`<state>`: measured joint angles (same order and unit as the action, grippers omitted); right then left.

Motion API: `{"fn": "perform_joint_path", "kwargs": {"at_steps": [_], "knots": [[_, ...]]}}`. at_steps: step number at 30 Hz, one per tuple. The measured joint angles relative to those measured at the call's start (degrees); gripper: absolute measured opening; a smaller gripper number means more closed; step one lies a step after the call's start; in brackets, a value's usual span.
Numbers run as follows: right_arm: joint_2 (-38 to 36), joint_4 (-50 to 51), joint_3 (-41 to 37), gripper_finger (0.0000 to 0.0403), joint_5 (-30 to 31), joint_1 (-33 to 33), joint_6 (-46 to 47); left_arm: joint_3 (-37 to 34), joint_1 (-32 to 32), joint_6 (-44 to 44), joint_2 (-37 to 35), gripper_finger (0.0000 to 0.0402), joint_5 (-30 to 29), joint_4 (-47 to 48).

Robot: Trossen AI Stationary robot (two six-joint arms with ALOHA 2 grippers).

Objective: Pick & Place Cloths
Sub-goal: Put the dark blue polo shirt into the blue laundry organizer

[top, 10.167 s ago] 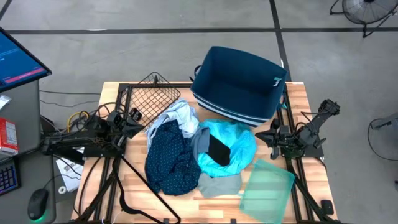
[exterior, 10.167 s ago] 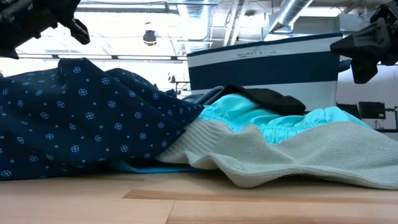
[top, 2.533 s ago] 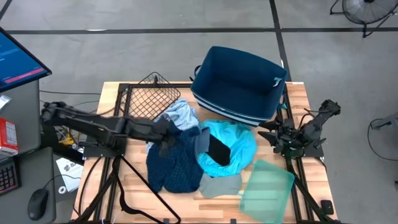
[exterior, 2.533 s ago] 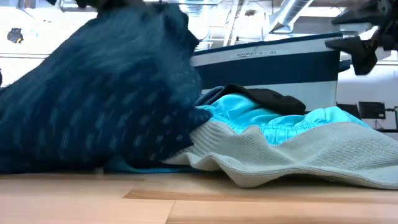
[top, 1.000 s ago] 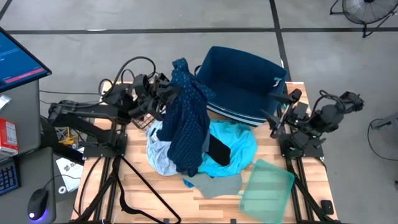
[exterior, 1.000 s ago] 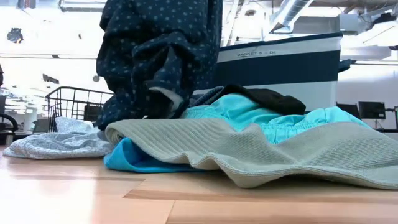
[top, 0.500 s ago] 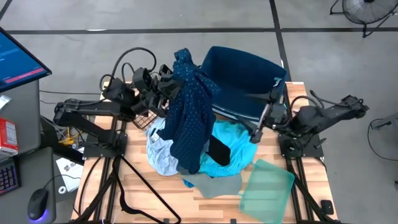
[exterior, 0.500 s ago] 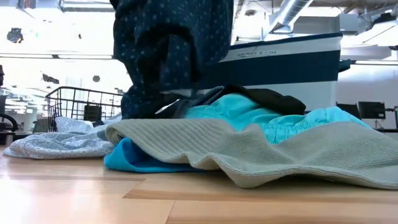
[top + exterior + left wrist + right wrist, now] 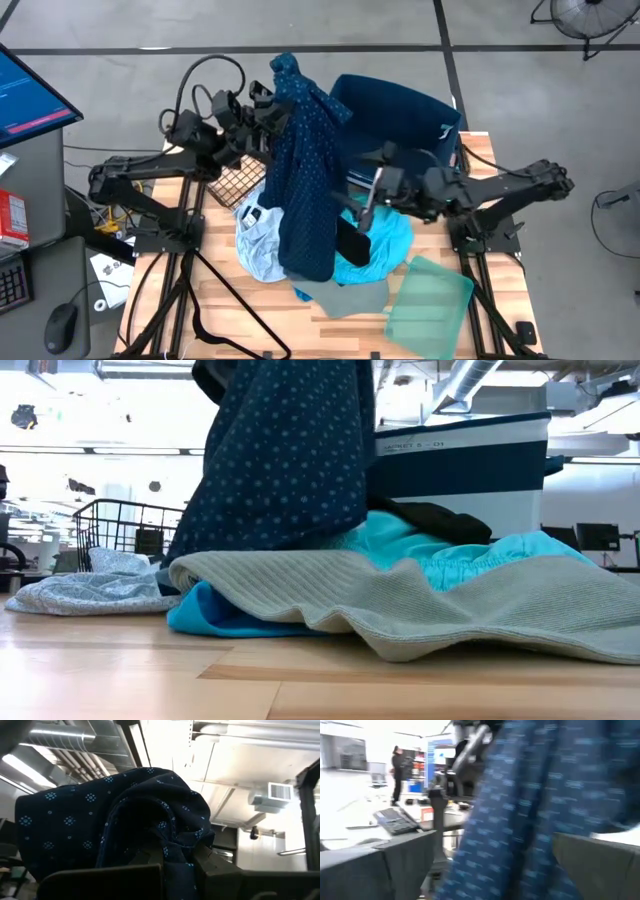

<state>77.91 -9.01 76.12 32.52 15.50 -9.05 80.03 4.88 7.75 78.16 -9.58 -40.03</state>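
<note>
The dark navy patterned cloth (image 9: 305,170) hangs high over the table from my left gripper (image 9: 272,100), which is shut on its top. Its lower end rests on the cloth pile (image 9: 285,470). My right gripper (image 9: 362,200) stands open beside the hanging cloth, level, and the cloth (image 9: 520,810) fills the gap between its fingers. Below lie the pale blue-white cloth (image 9: 255,240), the turquoise one (image 9: 390,235) with the small black one (image 9: 350,242) on it, and the grey one (image 9: 345,295). My left gripper pinches a bunched fold at the navy cloth's upper end (image 9: 172,855) between its two fingers, several layers together. The fingers point upward and the cloth spills over them. The rest hangs down, with the lower end on the pile. Whether my right gripper touches the cloth I cannot tell.
The navy fabric bin (image 9: 395,125) stands at the table's far edge, just behind the hanging cloth. A black wire basket (image 9: 232,180) sits at the far left, and a translucent green tray (image 9: 430,300) at the near right. Bare wood shows along the near edge (image 9: 120,680).
My right gripper has swung from the right edge toward the table's left, up to the hanging navy cloth. My left gripper has carried the cloth's top a little higher and toward the far edge. The cloth now hangs flatter and more spread out.
</note>
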Motion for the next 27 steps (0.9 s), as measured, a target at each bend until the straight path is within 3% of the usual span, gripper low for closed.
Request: {"fn": "perform_joint_path", "kwargs": {"at_steps": [11, 20, 23, 27], "knots": [[11.35, -0.28, 5.93, 0.0381, -2.46, -6.69, 1.63, -0.02, 1.84, 5.28, 0.06, 0.0012, 6.73, -0.37], [17.77, 1.03, 8.31, 0.0373, -2.61, -9.98, 1.64, -0.09, 1.5, 15.36, 0.06, 0.0012, 12.04, -0.43], [18.08, 4.28, 9.46, 0.0335, -2.72, -11.04, 3.1, -0.09, 0.73, 16.63, 0.06, 0.0012, 12.66, -0.43], [17.9, 8.45, 11.48, 0.021, -2.73, -12.69, 4.08, -0.09, -0.52, 17.02, 0.06, 0.0012, 13.35, -0.47]]}}
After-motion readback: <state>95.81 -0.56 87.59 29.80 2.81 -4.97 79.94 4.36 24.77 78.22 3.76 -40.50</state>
